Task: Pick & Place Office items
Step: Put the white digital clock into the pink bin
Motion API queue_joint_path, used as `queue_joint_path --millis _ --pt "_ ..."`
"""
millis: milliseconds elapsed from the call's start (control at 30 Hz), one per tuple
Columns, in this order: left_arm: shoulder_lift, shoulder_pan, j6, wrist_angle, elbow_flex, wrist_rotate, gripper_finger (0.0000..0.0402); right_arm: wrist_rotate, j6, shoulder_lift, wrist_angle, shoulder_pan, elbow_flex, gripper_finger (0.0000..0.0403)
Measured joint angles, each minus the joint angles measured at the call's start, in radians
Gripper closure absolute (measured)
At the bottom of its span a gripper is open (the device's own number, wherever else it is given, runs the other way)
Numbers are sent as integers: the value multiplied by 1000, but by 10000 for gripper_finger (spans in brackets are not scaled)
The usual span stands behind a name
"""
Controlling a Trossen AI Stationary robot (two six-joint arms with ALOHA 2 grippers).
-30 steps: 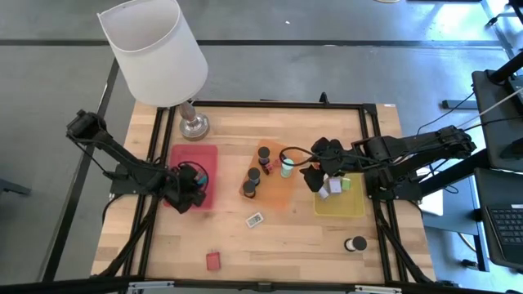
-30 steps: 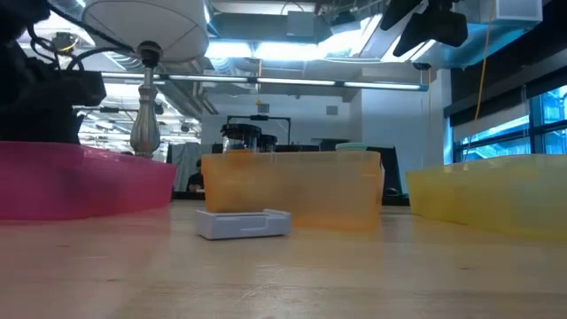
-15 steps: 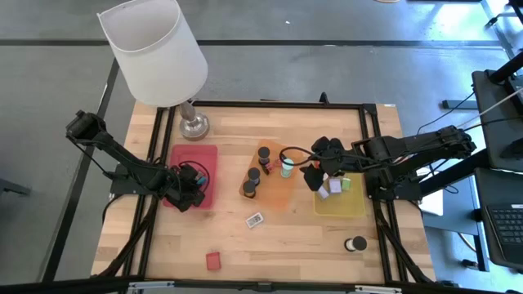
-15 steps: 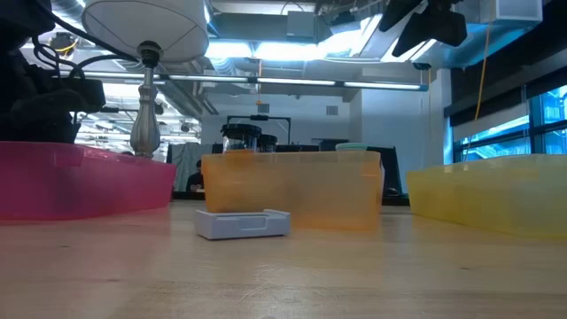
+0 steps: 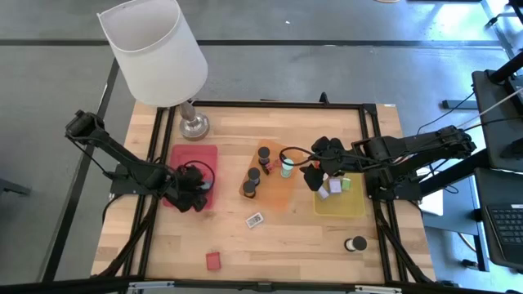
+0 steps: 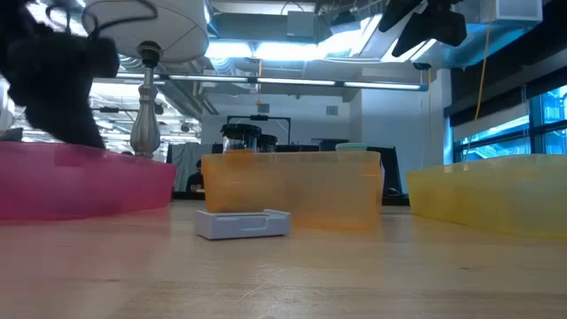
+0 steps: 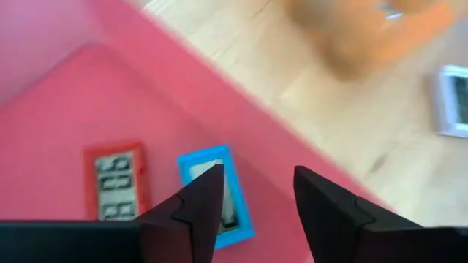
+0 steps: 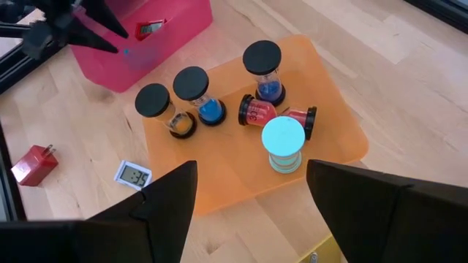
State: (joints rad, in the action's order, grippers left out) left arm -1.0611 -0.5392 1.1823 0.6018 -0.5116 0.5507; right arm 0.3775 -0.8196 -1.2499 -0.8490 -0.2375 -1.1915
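Left gripper (image 7: 252, 193) is positioned over the near corner of the pink tray (image 7: 66, 117), fingers spread apart with nothing between them. Directly beneath the fingertips lies a flat blue-framed rectangle (image 7: 218, 191) on the tray floor; a red-framed rectangle (image 7: 113, 180) lies just beside it, apart from it. In the high view the left gripper (image 5: 194, 189) sits at the tray's right side, toward the table's front edge.

Beyond the left gripper, on bare table (image 5: 286, 237), a small white rectangle with a display (image 5: 255, 219) lies just in front of the orange tray (image 5: 282, 196). A red block (image 5: 213, 260) lies well apart, near the front edge.

Right gripper (image 5: 320, 170) hovers above the gap between the orange tray and the yellow tray (image 5: 353, 202), fingers wide apart, holding nothing. Below and ahead of it, the orange tray (image 8: 329, 139) carries three upright black-capped bottles (image 8: 194, 95), a teal-capped round one (image 8: 283, 143) upright, and one red one lying on its side (image 8: 256, 112). Just beside the right gripper, in the yellow tray, are a lavender block (image 5: 334, 186) and a small green piece (image 5: 346, 183).

A black-and-white object (image 5: 355, 244) stands alone on the table, well apart from the right gripper, toward the front.

Farthest back stands the lamp (image 5: 155, 53).
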Motion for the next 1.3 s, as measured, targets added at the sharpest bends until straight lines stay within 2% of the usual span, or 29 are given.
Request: queue_joint_path --millis 200,433,633,800,1033,1167,1300 --pt "0 0 -94 -46 -100 0 224 0 -1 0 0 0 0 142" --pt "-54 -1 -140 -402 -112 35 195 0 -1 0 0 0 0 142" --pt "-220 -1 -191 -769 -112 13 163 -1 54 0 0 0 0 142" --pt "-370 -1 -301 -1000 -120 8 158 -4 105 0 0 0 0 142" --pt "-571 -1 -580 -942 -316 -54 157 -49 165 0 0 0 0 142" --pt "-665 -1 -699 -718 -480 -56 158 -70 185 0 -3 0 0 142" --pt "-751 -1 -640 -430 -625 -46 158 -90 216 0 -5 0 0 142"
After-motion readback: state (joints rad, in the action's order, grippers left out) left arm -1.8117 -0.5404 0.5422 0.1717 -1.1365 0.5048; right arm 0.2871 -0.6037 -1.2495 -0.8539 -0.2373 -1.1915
